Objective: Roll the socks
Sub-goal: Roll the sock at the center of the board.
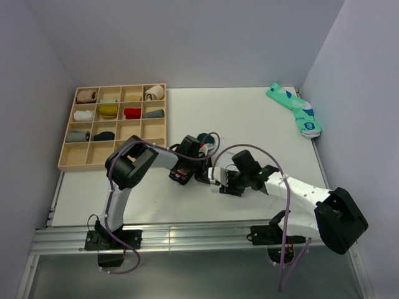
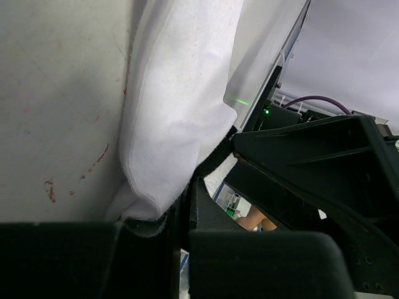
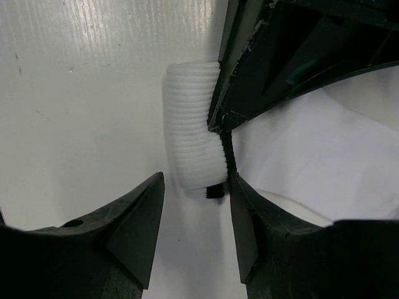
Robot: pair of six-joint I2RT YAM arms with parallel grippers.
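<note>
Mid-table is crowded: the left gripper (image 1: 185, 174), clamped on the white sock (image 3: 190, 143), sits just beside the right gripper (image 3: 196, 187), whose parted fingers frame the sock's cuff. The cuff's other side is bare table (image 1: 249, 118). Open surface lies beyond, between the tray (image 1: 75, 167) at rear left and the mint pair (image 1: 294, 109) at far right.

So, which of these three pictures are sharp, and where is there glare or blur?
Top external view: even, soft light, all sharp. Left wrist view: the white sock is nearly washed out, the left gripper's fingers black and blurred. Right wrist view: glare streaks the table at the top; the sock's ribbed cuff is crisp.
</note>
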